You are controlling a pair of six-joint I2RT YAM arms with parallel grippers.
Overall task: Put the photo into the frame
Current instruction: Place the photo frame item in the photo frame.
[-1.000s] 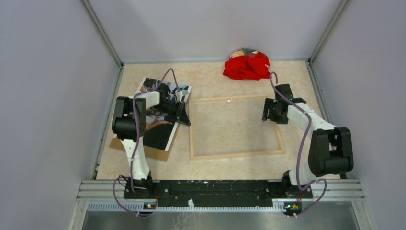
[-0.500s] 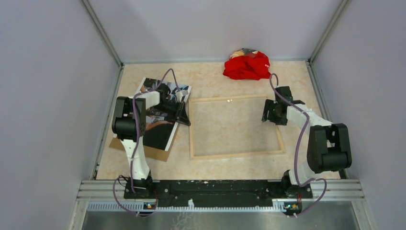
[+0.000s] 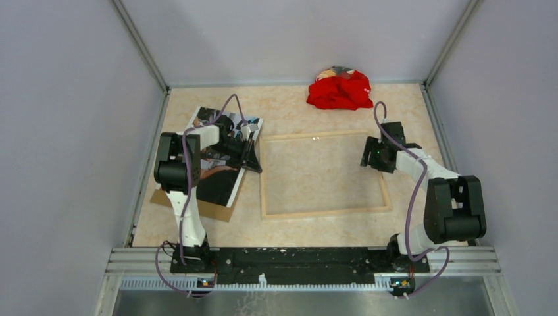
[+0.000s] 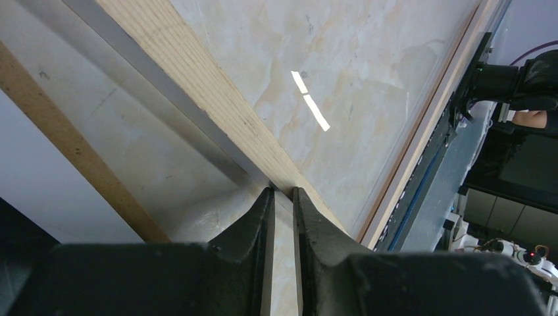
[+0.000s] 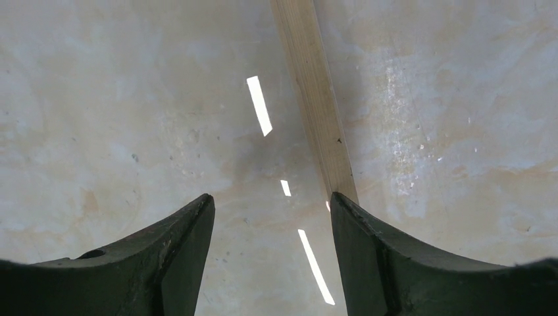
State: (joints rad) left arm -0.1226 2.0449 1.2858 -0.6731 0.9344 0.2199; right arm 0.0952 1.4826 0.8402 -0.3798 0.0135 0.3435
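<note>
Top view: the thin-railed, light-wood rectangular frame (image 3: 322,212) lies flat at centre, and the dark rectangular printed photo (image 3: 220,181) lies at its nine o'clock.

Left wrist: the left gripper (image 4: 281,194) is narrow, at the frame's rail.

Right wrist: the right gripper (image 5: 271,201) gapes wide over the three-o'clock rail.

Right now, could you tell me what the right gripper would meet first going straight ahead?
Likely the frame: the right gripper points down at its wooden rail, which runs under one fingertip, though depth is unclear.

Left claw (image 4: 283,192) pinched nearly closed, right claw (image 5: 271,197) spread wide, both arms outstretched, low.
</note>
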